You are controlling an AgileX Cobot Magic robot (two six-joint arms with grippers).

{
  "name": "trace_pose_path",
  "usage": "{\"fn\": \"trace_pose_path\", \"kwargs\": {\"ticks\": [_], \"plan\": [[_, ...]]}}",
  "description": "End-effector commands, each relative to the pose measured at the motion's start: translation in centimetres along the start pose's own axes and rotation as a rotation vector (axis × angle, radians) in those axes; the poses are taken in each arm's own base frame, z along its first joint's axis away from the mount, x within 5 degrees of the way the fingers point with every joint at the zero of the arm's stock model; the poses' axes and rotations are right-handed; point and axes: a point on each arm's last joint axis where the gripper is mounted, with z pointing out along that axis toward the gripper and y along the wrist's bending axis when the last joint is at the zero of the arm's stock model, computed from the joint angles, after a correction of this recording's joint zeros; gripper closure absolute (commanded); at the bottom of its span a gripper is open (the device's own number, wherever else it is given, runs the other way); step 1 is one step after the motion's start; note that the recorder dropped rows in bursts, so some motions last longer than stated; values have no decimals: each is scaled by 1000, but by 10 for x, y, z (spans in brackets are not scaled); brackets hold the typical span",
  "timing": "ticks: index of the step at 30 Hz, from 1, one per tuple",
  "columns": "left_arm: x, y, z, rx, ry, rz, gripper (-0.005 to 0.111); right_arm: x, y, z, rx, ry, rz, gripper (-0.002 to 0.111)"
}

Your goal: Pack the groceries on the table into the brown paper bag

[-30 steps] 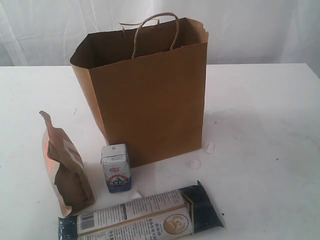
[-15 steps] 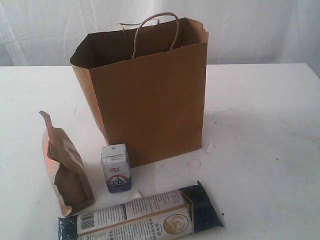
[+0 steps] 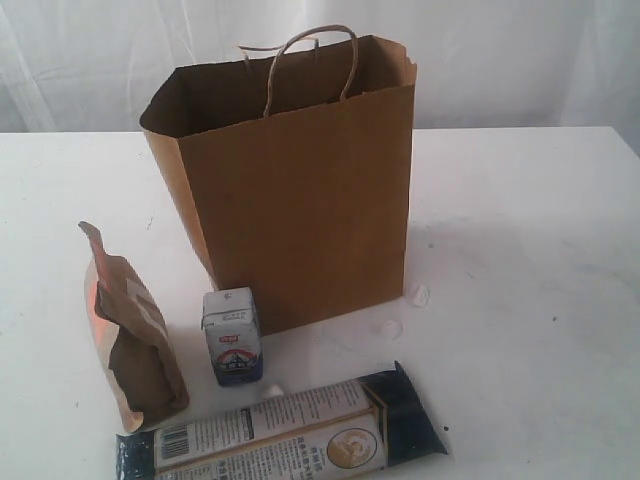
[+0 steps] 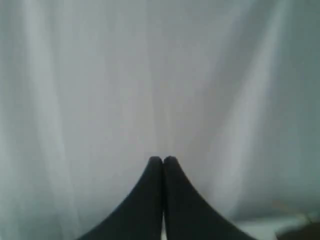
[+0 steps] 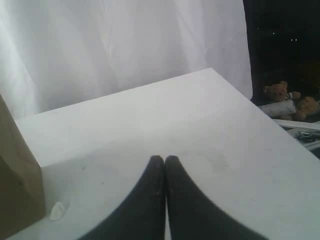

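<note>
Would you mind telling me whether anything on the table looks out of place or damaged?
Two tiny white scraps lie on the table by the base of the brown paper bag, looking like stray litter. The bag's back rim corner looks slightly ragged.

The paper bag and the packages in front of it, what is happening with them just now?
Nothing is being handled right now. The bag stands open on the table, with the pouch, carton and packet outside in front of it. The left gripper and the right gripper are both shut and empty, touching nothing. What the bag holds cannot be seen.
</note>
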Motion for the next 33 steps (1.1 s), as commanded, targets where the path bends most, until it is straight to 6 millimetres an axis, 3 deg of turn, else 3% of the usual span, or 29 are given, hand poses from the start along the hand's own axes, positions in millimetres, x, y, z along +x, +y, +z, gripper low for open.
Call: {"fn": "trace_pose_path", "kwargs": {"ticks": [1,5,8,13,16,22,26,30,33], "plan": [[23,-16,56,287,525,53,107,-1,1,1,-16,-20,63,108],[51,8,86,85,929,57,107,-1,1,1,-16,-20,63,108],[75,30,91,-133,1224,118,107,-1,1,1,-16,-20,63,108],[104,26,84,-105,1534,57,107,0,1,1,-14,-14,63,108],[111,8,78,70,1537,-57,107,0,1,1,-14,-14,63,108],[115,-29,79,159,1416,-262,107,0,1,1,-14,-14,63,108],[123,-61,81,232,1354,-259,107,0,1,1,-14,-14,63,108],[120,-72,84,136,1268,-239,107,0,1,1,-15,-14,66,108],[116,-83,90,167,1170,-243,107,0,1,1,-15,-14,66,108]]}}
